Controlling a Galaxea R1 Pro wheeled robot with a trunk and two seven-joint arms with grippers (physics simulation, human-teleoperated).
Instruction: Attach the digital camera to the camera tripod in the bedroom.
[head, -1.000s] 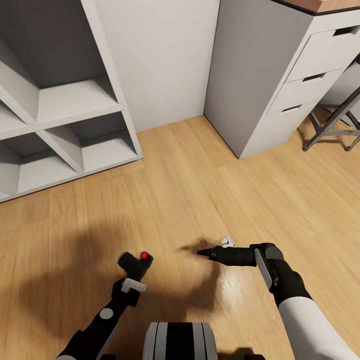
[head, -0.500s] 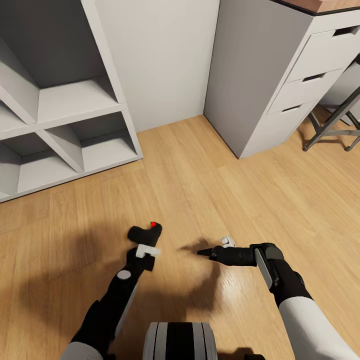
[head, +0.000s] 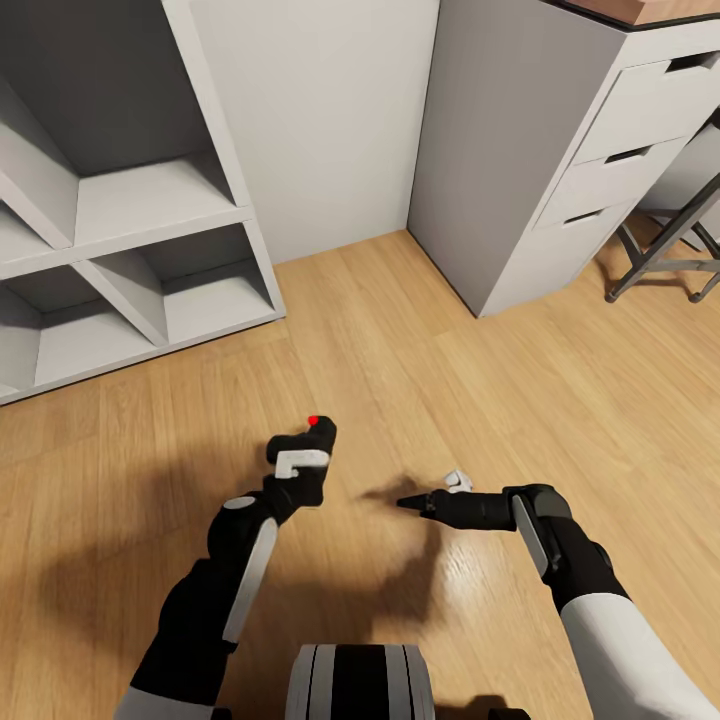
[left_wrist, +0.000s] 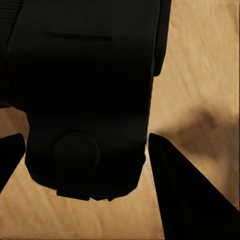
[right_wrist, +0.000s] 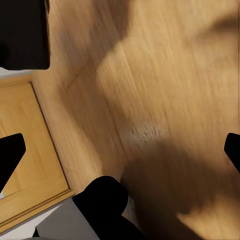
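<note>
You were in the bedroom, facing a corner: the white cube shelf (head: 130, 260) stood on your left, the grey drawer unit (head: 560, 170) of the desk on your right, and the wood floor (head: 400, 340) lay bare between them. Dark metal legs (head: 660, 255) showed beyond the drawers, but I could not tell what they belonged to; nothing there was clearly the camera tripod, so the mounting step could not begin from this pose.

Your left gripper (head: 300, 462) was clamped on the digital camera (head: 303, 440), held out over the floor with the red spot facing up. In the left wrist view the black body (left_wrist: 85, 95) sat between the two fingers (left_wrist: 185, 195), apparently seated deep.

Your right gripper (head: 425, 500) reached inward over the floor, near the camera but apart from it. Its fingertips sat at opposite edges of the right wrist view with floor between them, so it was spread wide and carried nothing.

For this carrying stage, I would judge it best to hold the grip firm, keep the camera level, and turn the base or head until the tripod's head came into sight before reaching.
</note>
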